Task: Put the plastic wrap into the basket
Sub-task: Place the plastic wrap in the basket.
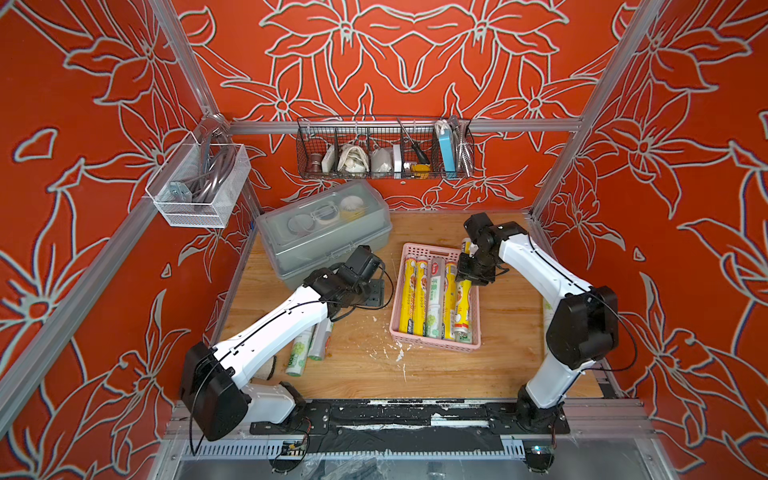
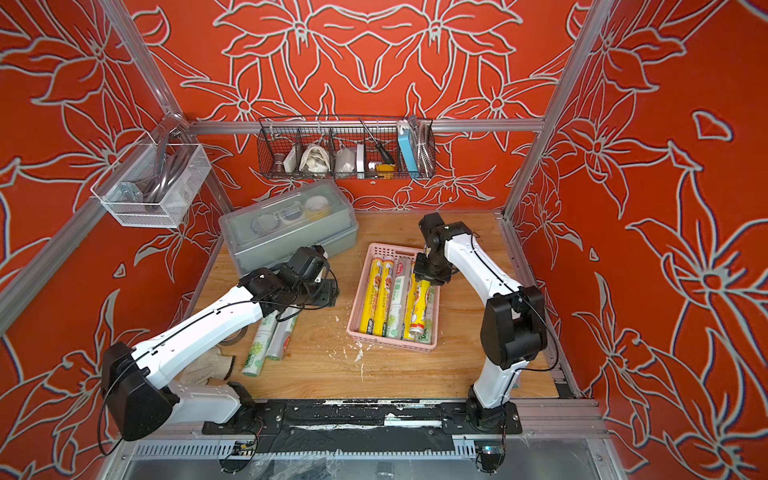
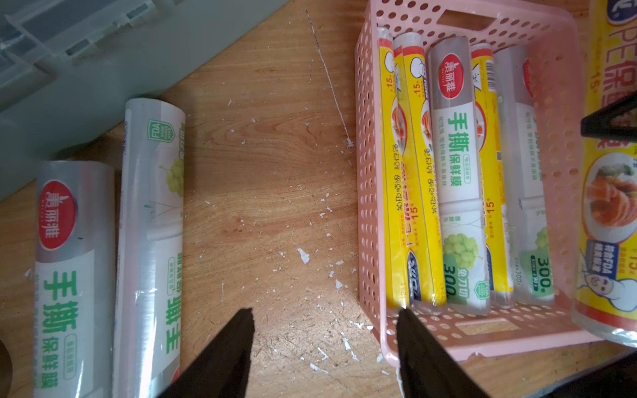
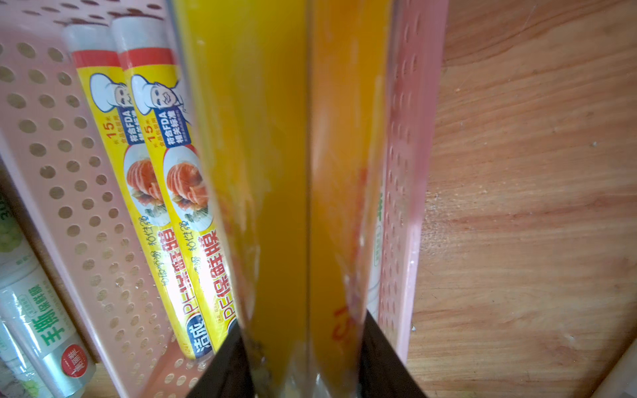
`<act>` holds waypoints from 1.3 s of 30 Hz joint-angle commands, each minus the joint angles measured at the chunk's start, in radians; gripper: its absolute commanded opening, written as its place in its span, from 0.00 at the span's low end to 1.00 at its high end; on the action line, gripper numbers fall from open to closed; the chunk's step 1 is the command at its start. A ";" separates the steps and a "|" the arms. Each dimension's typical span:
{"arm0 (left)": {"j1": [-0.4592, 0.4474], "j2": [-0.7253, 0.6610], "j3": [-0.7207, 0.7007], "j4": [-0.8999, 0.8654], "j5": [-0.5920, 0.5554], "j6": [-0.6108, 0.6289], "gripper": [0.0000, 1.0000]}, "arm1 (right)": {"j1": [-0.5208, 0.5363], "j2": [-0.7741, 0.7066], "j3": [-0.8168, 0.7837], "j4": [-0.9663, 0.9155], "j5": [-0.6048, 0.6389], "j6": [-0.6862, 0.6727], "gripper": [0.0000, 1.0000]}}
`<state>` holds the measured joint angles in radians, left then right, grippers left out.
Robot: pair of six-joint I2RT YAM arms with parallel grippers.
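- In a top view, the right gripper [image 1: 467, 276] grasps a yellow roll [image 1: 463, 301] above the 3 o'clock side of the pink basket [image 1: 430, 250]. Two loose rolls [image 1: 309, 345] lie on the table at its 8 o'clock.
- Left wrist view: the left gripper [image 3: 324, 313] is released and empty. A silver roll [image 3: 74, 275] on the table reads "美丽雅 手撕保鲜膜".
- Right wrist view: the packed rolls [image 4: 151, 172] in the basket read "洁成", "符合FDA", "15".

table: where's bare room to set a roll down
Free: bare wood between the loose rolls and the basket, and the strip from basket to black rail. Crowded: basket nearly full, right hand holding a yellow roll over it; grey box at the back.
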<state>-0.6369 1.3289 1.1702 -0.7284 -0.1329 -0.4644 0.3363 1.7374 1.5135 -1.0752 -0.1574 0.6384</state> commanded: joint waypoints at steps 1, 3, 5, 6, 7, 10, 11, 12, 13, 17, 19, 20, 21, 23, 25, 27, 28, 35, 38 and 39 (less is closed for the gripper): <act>-0.006 -0.001 -0.004 -0.020 -0.014 0.009 0.67 | 0.015 0.016 0.021 -0.045 0.044 -0.006 0.34; -0.006 0.003 -0.001 -0.020 -0.013 0.010 0.67 | 0.019 0.026 -0.005 -0.027 0.041 -0.003 0.35; -0.005 0.006 0.002 -0.020 -0.012 0.012 0.67 | 0.020 0.036 -0.019 -0.012 0.039 0.001 0.35; -0.005 0.009 0.004 -0.021 -0.011 0.013 0.67 | 0.023 0.042 -0.022 -0.008 0.044 0.003 0.35; -0.005 0.009 0.005 -0.020 -0.011 0.014 0.67 | 0.024 0.047 -0.023 -0.006 0.048 0.001 0.35; -0.006 0.010 0.006 -0.020 -0.008 0.016 0.67 | 0.027 0.069 -0.026 0.006 0.035 -0.009 0.35; -0.005 0.009 0.007 -0.022 -0.008 0.018 0.67 | 0.027 0.079 -0.028 0.006 0.032 -0.012 0.35; -0.006 0.006 0.008 -0.023 -0.007 0.019 0.67 | 0.029 0.089 -0.029 0.006 0.033 -0.016 0.35; -0.005 0.003 0.008 -0.023 -0.008 0.018 0.67 | 0.030 0.094 -0.034 0.006 0.032 -0.018 0.35; -0.005 -0.003 0.006 -0.022 -0.014 0.023 0.67 | 0.039 0.102 -0.070 0.056 0.012 -0.020 0.33; -0.004 0.002 0.008 -0.021 -0.013 0.025 0.67 | 0.044 0.109 -0.079 0.059 0.016 -0.025 0.33; -0.005 0.003 0.009 -0.022 -0.014 0.025 0.67 | 0.044 0.113 -0.080 0.057 0.021 -0.029 0.33; -0.005 0.006 0.009 -0.022 -0.014 0.024 0.67 | 0.044 0.119 -0.084 0.058 0.021 -0.029 0.33; -0.006 0.009 0.011 -0.022 -0.012 0.023 0.67 | 0.045 0.128 -0.085 0.061 0.018 -0.032 0.33; -0.005 0.010 0.013 -0.022 -0.013 0.024 0.67 | 0.045 0.134 -0.085 0.061 0.020 -0.031 0.38; -0.006 0.010 0.014 -0.022 -0.012 0.024 0.67 | 0.047 0.136 -0.084 0.060 0.024 -0.031 0.45; -0.004 0.011 0.014 -0.022 -0.013 0.025 0.67 | 0.047 0.137 -0.082 0.056 0.028 -0.029 0.47; -0.006 0.019 0.014 -0.022 -0.016 0.027 0.67 | 0.047 0.080 -0.059 0.022 0.056 -0.037 0.58; -0.005 0.017 0.014 -0.022 -0.017 0.026 0.67 | 0.047 0.039 -0.046 -0.011 0.076 -0.037 0.58; -0.005 0.015 0.013 -0.022 -0.018 0.027 0.67 | 0.047 0.022 -0.044 -0.020 0.083 -0.035 0.58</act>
<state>-0.6369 1.3403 1.1694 -0.7319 -0.1368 -0.4458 0.3779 1.8305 1.4403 -1.0279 -0.1200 0.6083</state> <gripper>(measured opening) 0.667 0.582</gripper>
